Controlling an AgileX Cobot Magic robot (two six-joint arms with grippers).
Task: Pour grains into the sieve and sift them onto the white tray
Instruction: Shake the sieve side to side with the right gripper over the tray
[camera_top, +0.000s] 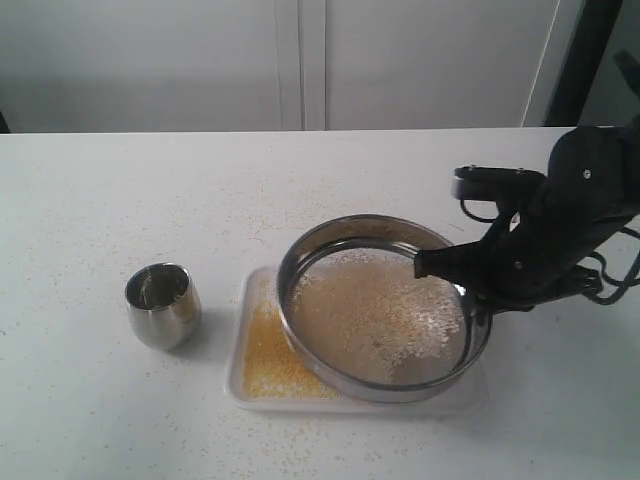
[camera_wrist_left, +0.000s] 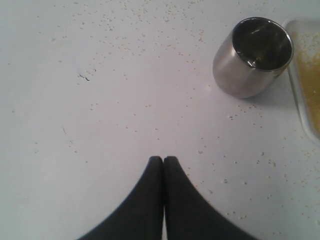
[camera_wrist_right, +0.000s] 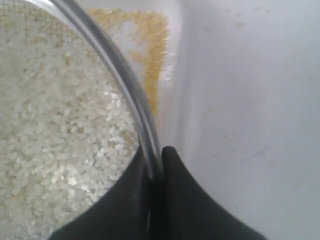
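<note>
**Right gripper (camera_top: 445, 263) clamped on the sieve (camera_top: 286, 272) above the white tray (camera_top: 241, 335)**

Only the left wrist view shows the left gripper (camera_wrist_left: 163, 161). It hangs over the bare, speckled counter (camera_wrist_left: 100, 100), its two black fingertips pressed together on nothing. Near it stands the steel cup (camera_wrist_left: 255, 55), upright, just beside the tray's edge (camera_wrist_left: 304, 107).

In the exterior view the cup (camera_top: 162, 303) sits left of the tray. Yellow granules (camera_top: 268, 355) lie on the tray's left part. The sieve, slightly tilted, covers the rest and carries whitish grains (camera_top: 395, 320). Whether it touches the tray cannot be told.

The right arm reaches in from the right edge, its wrist angled down and leftward to the sieve's right rim. The right wrist view shows the gripper (camera_wrist_right: 157, 156) up close: fingertips nearly together, pinching the steel rim (camera_wrist_right: 112, 75), with grains (camera_wrist_right: 55, 130) on one side of it and granules (camera_wrist_right: 150, 45) on the other.
</note>
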